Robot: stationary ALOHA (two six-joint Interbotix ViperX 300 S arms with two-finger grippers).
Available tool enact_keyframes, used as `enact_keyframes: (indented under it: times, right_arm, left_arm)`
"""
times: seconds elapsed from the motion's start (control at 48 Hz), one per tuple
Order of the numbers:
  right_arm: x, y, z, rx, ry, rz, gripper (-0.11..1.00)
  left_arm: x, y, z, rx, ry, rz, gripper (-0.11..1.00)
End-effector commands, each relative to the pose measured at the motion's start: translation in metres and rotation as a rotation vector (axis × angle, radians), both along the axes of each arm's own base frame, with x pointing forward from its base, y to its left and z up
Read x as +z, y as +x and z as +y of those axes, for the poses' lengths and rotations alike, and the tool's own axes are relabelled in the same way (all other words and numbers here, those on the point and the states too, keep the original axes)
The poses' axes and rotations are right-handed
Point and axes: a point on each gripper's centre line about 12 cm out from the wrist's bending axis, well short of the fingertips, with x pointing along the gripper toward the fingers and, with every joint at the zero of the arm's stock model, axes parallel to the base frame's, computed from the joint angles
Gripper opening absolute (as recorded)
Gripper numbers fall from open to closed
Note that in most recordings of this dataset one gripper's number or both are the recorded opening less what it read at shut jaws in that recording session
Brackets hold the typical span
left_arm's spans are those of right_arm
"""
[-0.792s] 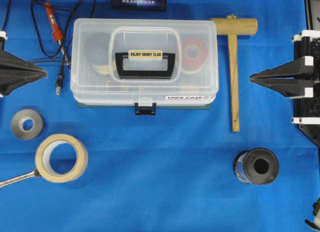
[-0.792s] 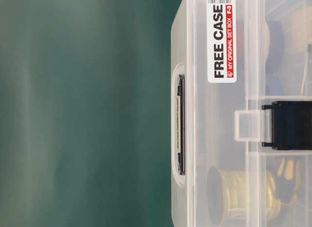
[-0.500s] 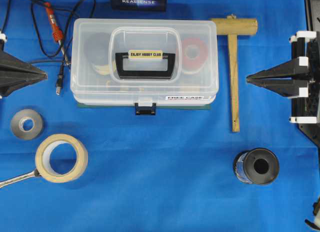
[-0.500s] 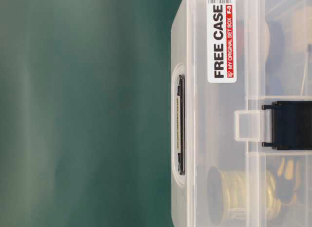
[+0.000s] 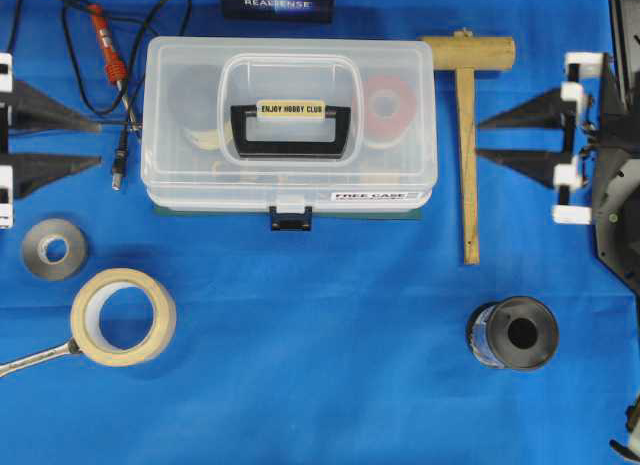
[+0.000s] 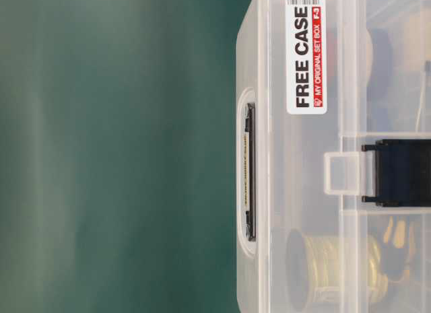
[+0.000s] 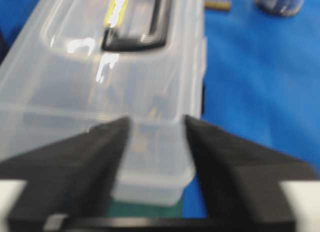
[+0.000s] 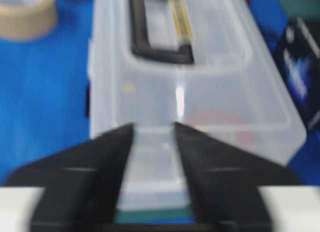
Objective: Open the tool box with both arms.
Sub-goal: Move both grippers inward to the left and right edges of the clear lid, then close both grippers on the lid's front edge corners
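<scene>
Lid of the large clear plastic tool box is down, and the dark front latch sits over the front edge at the middle. The box lies in the upper middle of the blue-covered tabletop, long side across the overhead view, with its black handle folded flat in the lid recess. White "FREE CASE" sticker is on the front wall, to the right of the latch in the overhead view.

Left end effector: fingers spread, nothing between them, tips pointing at the left end wall of the box and near it, not touching. The left wrist view shows the box end framed between the two black fingers.

Right end effector: fingers likewise spread and empty, tips just beside the shaft of the wooden T-shaped mallet, which lies between it and the right end of the box.

Other items on the tabletop: grey tape roll, beige masking tape roll, and metal wrench at lower left; black spool at lower right; red-handled probe with black cable at upper left; dark "RealSense" carton behind the box.
</scene>
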Motion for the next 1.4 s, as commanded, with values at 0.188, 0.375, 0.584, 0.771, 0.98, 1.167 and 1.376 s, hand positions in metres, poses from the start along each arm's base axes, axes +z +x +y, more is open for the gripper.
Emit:
enact_keyframes:
  times: [0.188,0.375,0.584,0.771,0.98,1.167,1.376]
  right_arm:
    - [-0.028,0.012,-0.017,-0.066,0.034,0.147,0.85]
    - [-0.04,0.017,-0.024,-0.087,0.043,0.204,0.85]
    - [-0.047,0.026,-0.026,-0.087,0.049,0.239,0.85]
    - [-0.05,0.037,-0.03,-0.091,0.046,0.232,0.85]
    - [-0.049,0.045,-0.031,-0.091,0.046,0.227,0.85]
    - [-0.046,0.047,-0.032,-0.092,0.043,0.218,0.85]
    - [-0.044,0.048,-0.032,-0.09,0.042,0.215,0.85]
  left_arm:
    - [-0.029,0.005,0.011,0.048,-0.015,0.151,0.87]
    - [-0.041,0.01,0.021,0.092,-0.028,0.205,0.87]
    - [-0.039,0.019,0.024,0.097,-0.018,0.16,0.87]
    - [-0.039,0.028,0.027,0.103,-0.012,0.129,0.87]
    - [-0.043,0.035,0.029,0.107,-0.015,0.142,0.87]
    - [-0.042,0.036,0.03,0.107,-0.013,0.132,0.87]
    - [-0.04,0.035,0.03,0.108,-0.013,0.123,0.87]
